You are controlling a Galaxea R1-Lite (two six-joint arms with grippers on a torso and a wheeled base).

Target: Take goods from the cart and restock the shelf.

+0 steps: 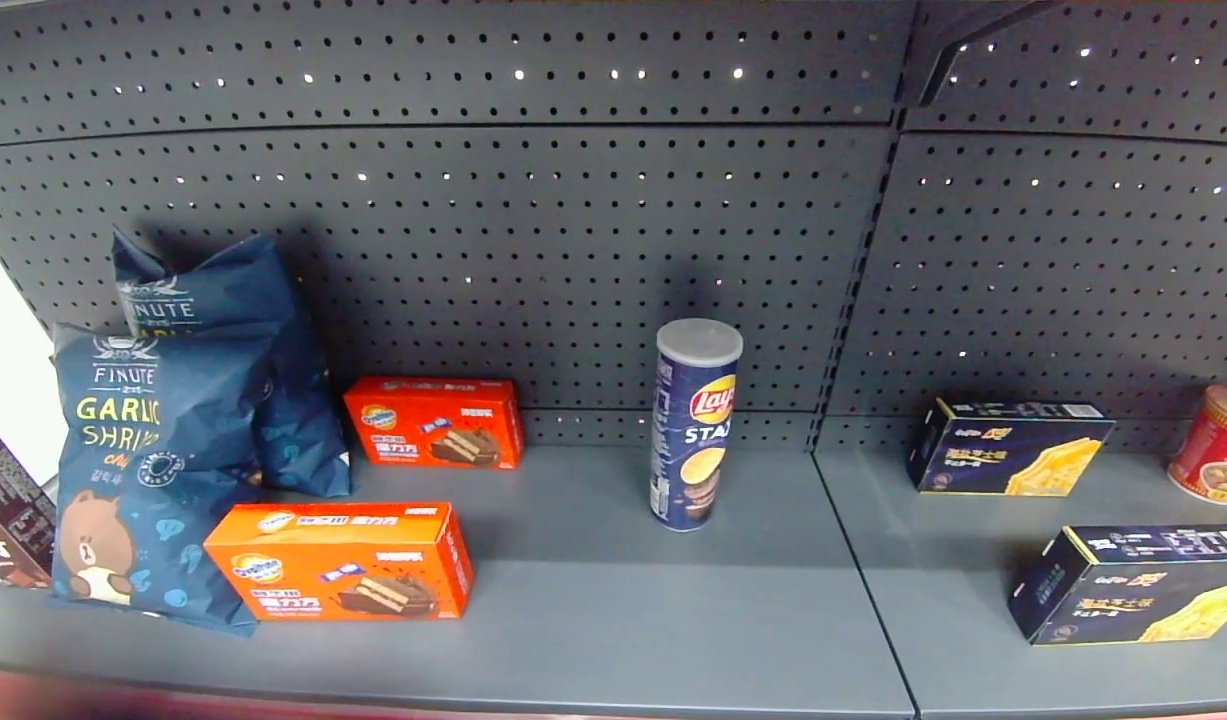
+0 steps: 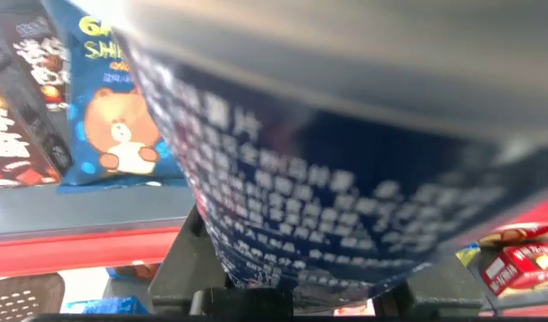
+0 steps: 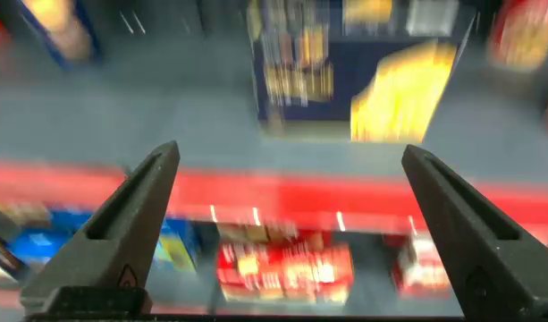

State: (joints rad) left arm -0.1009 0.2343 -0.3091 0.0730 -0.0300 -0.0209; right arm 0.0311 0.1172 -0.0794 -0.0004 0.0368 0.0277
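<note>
Gripped in the left gripper (image 2: 300, 277), fingers closed on either side: a dark blue can (image 2: 327, 179), lying close across the wrist camera, probably picked up for stocking. Just beyond it, past the red front edge (image 2: 77, 246) of the shelf (image 1: 623, 620), a blue snack bag (image 2: 122, 116).

In the head view, standing mid-shelf: a matching upright tube (image 1: 695, 425) with bare board around it, likely the spot for the held can, to keep like with like. Sorted the same way: orange boxes (image 1: 343, 560) towards the left, dark boxes (image 1: 1138, 585) on the right.

Right gripper (image 3: 289, 154) spread wide, holding nothing, poised before the red edge, with one dark box just beyond.
</note>
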